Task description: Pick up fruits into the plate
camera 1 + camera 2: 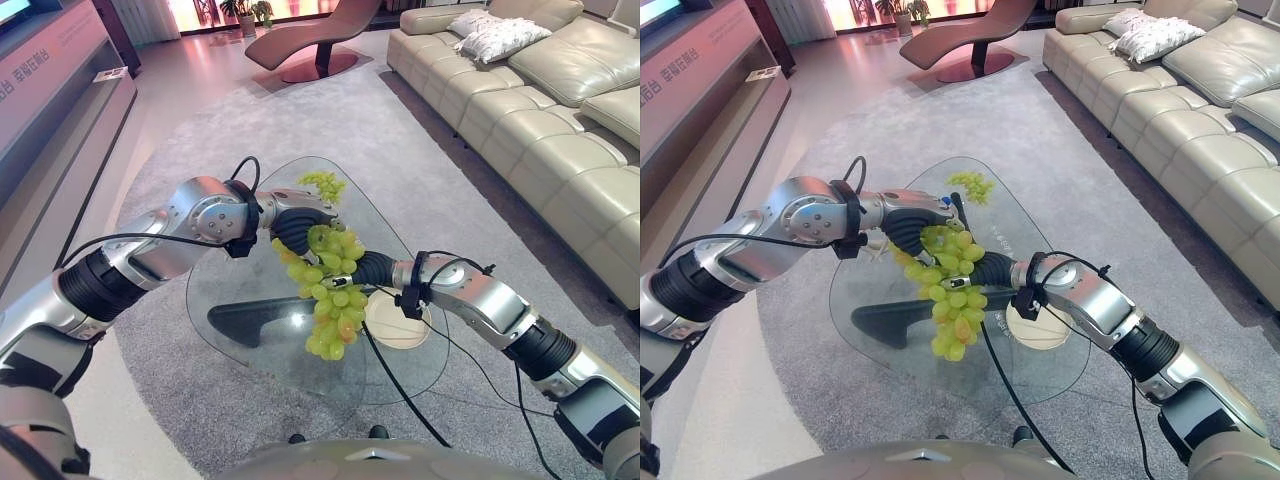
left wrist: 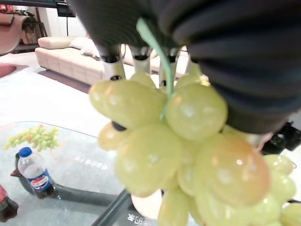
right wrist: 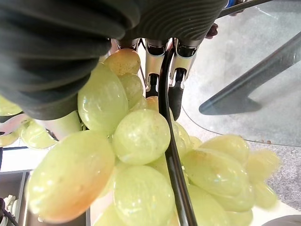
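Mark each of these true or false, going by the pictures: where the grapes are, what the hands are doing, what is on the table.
1. A bunch of green grapes hangs in the air above the glass table. True.
2. The held bunch already lies on the plate. False: it hangs beside the plate, which looks empty.
3. Both the left hand and the right hand are at the held bunch. True.
4. No other grapes are on the table. False: a second bunch lies at its far edge.
5. The sofa is dark red. False: it is cream.
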Motion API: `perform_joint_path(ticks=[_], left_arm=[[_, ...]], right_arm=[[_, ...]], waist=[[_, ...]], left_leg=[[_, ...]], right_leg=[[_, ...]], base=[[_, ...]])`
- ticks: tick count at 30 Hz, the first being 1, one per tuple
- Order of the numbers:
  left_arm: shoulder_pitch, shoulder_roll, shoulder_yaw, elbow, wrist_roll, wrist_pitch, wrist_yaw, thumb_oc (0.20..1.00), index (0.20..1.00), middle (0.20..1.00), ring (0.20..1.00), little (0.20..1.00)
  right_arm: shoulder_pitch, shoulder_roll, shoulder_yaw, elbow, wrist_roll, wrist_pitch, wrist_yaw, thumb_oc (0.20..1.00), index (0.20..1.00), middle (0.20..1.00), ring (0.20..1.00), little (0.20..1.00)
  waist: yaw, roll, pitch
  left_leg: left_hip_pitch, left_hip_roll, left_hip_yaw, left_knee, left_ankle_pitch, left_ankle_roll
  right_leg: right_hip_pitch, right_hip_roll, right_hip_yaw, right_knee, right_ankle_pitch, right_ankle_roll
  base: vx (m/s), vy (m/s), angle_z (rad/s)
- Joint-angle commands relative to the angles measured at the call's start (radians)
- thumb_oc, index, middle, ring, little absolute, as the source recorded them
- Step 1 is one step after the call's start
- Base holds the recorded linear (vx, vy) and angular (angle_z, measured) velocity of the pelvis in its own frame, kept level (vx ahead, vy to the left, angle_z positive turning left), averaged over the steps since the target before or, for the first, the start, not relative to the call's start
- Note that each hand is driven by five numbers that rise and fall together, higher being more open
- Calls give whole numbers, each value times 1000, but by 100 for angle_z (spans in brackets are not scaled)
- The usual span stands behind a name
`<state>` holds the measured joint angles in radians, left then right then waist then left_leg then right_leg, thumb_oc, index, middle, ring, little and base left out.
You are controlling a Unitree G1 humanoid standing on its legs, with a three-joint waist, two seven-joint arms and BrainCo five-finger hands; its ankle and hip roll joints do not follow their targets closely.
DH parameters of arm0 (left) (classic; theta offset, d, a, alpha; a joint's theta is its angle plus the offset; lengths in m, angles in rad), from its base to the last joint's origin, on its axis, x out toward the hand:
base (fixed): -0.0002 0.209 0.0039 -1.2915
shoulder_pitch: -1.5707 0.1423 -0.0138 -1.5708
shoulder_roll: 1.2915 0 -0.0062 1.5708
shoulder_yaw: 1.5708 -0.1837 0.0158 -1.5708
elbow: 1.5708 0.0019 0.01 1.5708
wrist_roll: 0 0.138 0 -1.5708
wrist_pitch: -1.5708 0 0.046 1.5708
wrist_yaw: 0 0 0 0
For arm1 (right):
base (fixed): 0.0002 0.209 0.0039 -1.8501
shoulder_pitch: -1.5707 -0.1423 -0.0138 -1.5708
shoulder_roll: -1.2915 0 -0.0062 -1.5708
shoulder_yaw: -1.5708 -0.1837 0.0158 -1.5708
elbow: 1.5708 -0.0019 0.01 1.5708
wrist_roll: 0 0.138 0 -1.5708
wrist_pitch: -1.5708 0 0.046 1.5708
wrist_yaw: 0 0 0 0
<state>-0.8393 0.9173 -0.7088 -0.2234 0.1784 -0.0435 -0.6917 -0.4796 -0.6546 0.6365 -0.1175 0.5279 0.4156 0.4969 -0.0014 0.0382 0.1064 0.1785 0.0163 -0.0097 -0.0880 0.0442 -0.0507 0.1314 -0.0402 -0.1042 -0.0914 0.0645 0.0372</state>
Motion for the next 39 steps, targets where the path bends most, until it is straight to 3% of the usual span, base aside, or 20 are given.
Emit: perform_joint_path(ticks=[1,9,10,11,12,17,29,31,39], left_arm=[[-159,-44,39,42,-5,3,76,200,200,200,200,200],[-139,-39,50,43,-25,11,74,200,200,200,200,200],[-136,-39,53,44,-29,16,74,241,241,241,241,241],[-131,-38,56,45,-34,20,73,511,511,511,511,511],[-123,-36,64,46,-46,26,77,1000,1000,1000,1000,1000],[-90,-26,88,52,-93,40,92,1000,1000,1000,1000,1000],[89,60,263,89,-304,51,190,1000,1000,1000,1000,1000],[220,73,362,120,-350,17,235,1000,1000,1000,1000,1000],[501,-17,535,217,-396,-41,325,1000,1000,1000,1000,1000]], right_arm=[[-49,100,1,-73,45,-67,31,200,200,200,200,200],[-30,99,-11,-72,55,-84,15,200,200,200,200,200],[-26,100,-14,-70,56,-85,15,200,200,200,200,200],[-21,100,-17,-68,57,-88,13,200,200,200,200,200],[-12,99,-21,-67,60,-93,8,200,200,200,200,200],[21,97,-43,-53,59,-111,-9,200,200,200,200,200],[186,51,-176,3,59,-207,-19,200,200,200,200,200],[251,37,-241,27,49,-259,-15,200,200,200,200,200],[361,44,-356,85,29,-329,-16,200,200,200,200,200]], waist=[[9,-47,-31],[9,-45,-30],[8,-44,-30],[9,-44,-29],[9,-44,-29],[10,-42,-28],[12,-31,-25],[17,-30,-20],[26,-31,-7]], left_leg=[[-7,-62,28,31,-93,33],[-6,-61,30,31,-92,34],[-6,-62,30,31,-92,34],[-6,-62,30,31,-92,34],[-6,-62,30,31,-92,34],[-6,-61,30,31,-92,35],[6,-53,38,21,-96,34],[6,-52,38,22,-95,35],[4,-51,33,25,-94,36]], right_leg=[[32,-21,-9,12,-56,60],[32,-21,-10,12,-55,59],[32,-21,-10,11,-55,60],[32,-21,-10,11,-55,60],[32,-21,-9,11,-55,60],[32,-21,-11,12,-56,60],[41,-22,-21,8,-63,63],[41,-24,-27,8,-62,63],[41,-28,-36,9,-62,61]], base=[[0,0,0],[0,0,0],[0,0,0],[0,0,0],[0,0,0],[0,0,0],[5,2,0],[-8,18,1],[3,3,2]])
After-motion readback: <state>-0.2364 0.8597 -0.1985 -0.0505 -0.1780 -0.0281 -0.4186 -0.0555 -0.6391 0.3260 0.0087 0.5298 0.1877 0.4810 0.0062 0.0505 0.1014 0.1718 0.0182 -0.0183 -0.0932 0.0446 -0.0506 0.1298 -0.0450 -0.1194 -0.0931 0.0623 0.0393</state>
